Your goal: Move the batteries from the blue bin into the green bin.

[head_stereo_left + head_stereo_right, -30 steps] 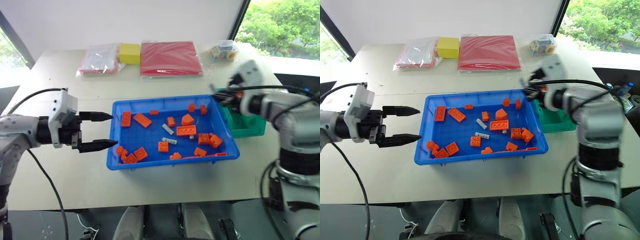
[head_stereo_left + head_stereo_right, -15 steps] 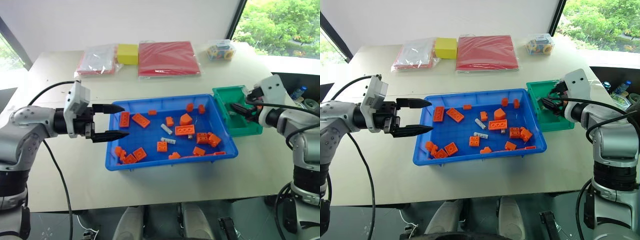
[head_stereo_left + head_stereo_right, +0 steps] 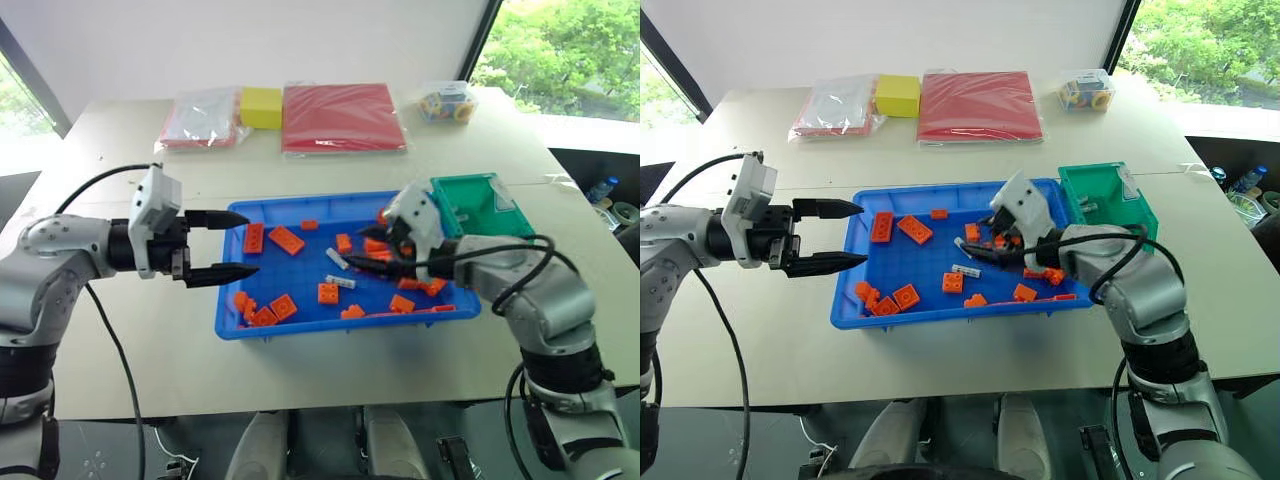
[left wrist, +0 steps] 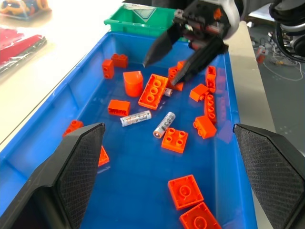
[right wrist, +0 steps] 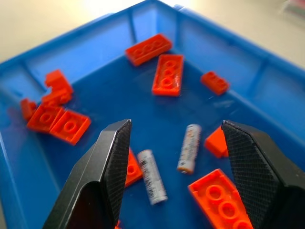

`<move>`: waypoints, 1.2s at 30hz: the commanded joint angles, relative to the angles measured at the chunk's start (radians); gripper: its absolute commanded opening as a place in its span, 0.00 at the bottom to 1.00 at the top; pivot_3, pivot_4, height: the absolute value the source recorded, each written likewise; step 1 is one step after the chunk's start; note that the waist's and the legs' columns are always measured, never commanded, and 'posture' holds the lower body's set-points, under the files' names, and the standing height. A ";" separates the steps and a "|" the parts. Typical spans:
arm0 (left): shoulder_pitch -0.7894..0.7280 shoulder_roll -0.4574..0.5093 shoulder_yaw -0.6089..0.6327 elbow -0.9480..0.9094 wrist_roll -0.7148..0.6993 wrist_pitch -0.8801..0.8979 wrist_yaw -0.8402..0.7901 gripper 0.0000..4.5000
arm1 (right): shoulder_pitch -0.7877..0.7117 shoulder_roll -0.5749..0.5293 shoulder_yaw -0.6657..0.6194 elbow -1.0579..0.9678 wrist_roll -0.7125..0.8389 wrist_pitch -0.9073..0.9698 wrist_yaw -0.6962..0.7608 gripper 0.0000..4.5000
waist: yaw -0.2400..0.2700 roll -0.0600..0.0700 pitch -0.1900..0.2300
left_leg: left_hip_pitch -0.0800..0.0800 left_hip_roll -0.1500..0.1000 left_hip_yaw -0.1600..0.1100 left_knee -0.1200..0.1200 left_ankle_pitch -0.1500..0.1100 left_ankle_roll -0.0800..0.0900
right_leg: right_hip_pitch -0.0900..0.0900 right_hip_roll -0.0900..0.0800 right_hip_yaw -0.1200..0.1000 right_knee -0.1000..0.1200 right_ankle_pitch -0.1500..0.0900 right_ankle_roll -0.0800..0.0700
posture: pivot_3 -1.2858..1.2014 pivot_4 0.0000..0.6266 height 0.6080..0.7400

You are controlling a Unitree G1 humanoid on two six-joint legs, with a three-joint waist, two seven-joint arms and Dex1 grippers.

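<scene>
Reaching into the wide shallow bright-blue plastic bin [image 3: 300, 325] with empty, wide-spread right gripper [image 3: 372, 249]

Lying mid-bin among orange toy bricks [image 4: 154, 90], two silvery batteries [image 4: 164, 124]; risking pinching a brick at their two o'clock; hovering at nine o'clock, left gripper [image 3: 232, 244] likewise agape; small deep green bin [image 3: 478, 205] waiting at two o'clock

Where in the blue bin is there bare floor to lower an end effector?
Bare floor in the blue bin lies between the left-corner bricks and the two batteries. Crowded: the bin's right half, where the right end effector hangs open among bricks.
</scene>
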 commanded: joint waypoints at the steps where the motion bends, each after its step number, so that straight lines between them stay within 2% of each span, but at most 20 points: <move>1: 0.003 0.024 0.044 -0.042 -0.022 0.009 0.007 1.00 | 0.012 -0.071 0.108 0.051 -0.082 -0.168 0.084 0.68 | -0.003 0.000 0.000 | 0.000 0.000 0.000 0.000 0.000 0.000 | 0.000 0.000 0.000 0.000 0.000 0.000 | 0.52 0.24 0.97; 5: 0.012 0.029 0.060 -0.063 -0.031 0.023 0.021 1.00 | -0.003 -0.093 0.178 0.193 -0.163 -0.319 0.134 0.68 | -0.008 0.000 0.000 | 0.001 0.001 0.000 -0.001 0.000 0.000 | 0.000 0.001 0.000 0.000 0.000 0.000 | 0.52 0.24 0.97; 14: 0.031 0.035 0.081 -0.084 -0.043 0.038 0.041 1.00 | -0.022 -0.060 0.243 0.302 -0.243 -0.434 0.201 0.68 | -0.004 0.000 0.000 | 0.001 0.001 0.000 0.000 0.000 0.000 | -0.001 0.001 0.000 0.001 0.000 0.000 | 0.52 0.24 0.97; 17: 0.034 0.035 0.084 -0.089 -0.044 0.039 0.046 1.00 | -0.020 -0.041 0.252 0.319 -0.259 -0.447 0.211 0.49 | -0.004 0.000 0.000 | 0.001 0.001 0.000 0.000 0.000 0.000 | -0.001 0.001 0.000 0.001 0.000 0.000 | 0.52 0.24 0.97; 21: 0.031 0.037 0.085 -0.082 -0.043 0.035 0.047 1.00 | -0.012 -0.033 0.231 0.299 -0.255 -0.432 0.216 0.03 | -0.003 0.000 0.000 | 0.001 0.001 0.000 0.000 0.000 0.000 | -0.001 0.001 0.000 0.001 0.000 0.000 | 0.52 0.24 0.97; 25: 0.031 0.036 0.084 -0.076 -0.039 0.028 0.044 1.00 | -0.018 -0.030 0.117 0.221 -0.174 -0.335 0.193 0.01 | -0.002 0.000 0.000 | 0.001 0.001 0.000 0.000 0.000 0.000 | -0.001 0.000 0.000 0.001 0.000 0.000 | 0.52 0.24 0.97; 29: 0.043 0.032 0.085 -0.068 -0.033 0.015 0.039 1.00 | -0.071 -0.043 -0.146 0.160 -0.066 -0.156 0.085 0.01 | -0.001 0.000 0.000 | 0.000 0.001 0.000 0.000 0.000 0.000 | -0.001 0.000 0.000 0.001 0.000 0.000 | 0.52 0.24 0.97; 32: 0.049 0.027 0.080 -0.063 -0.028 0.006 0.039 1.00 | -0.100 -0.102 -0.281 0.204 -0.089 -0.115 -0.006 0.01 | 0.004 0.000 0.000 | 0.000 0.000 0.000 0.000 0.000 0.000 | -0.001 0.000 0.000 0.000 0.000 0.000 | 0.52 0.24 0.97; 36: 0.032 0.012 0.059 -0.051 -0.019 -0.004 0.041 1.00 | -0.077 -0.193 -0.352 0.292 -0.150 -0.133 -0.089 0.01 | 0.003 -0.001 0.000 | 0.000 0.000 0.000 -0.001 0.000 0.000 | 0.000 0.000 0.000 0.000 0.000 0.000 | 0.52 0.24 0.97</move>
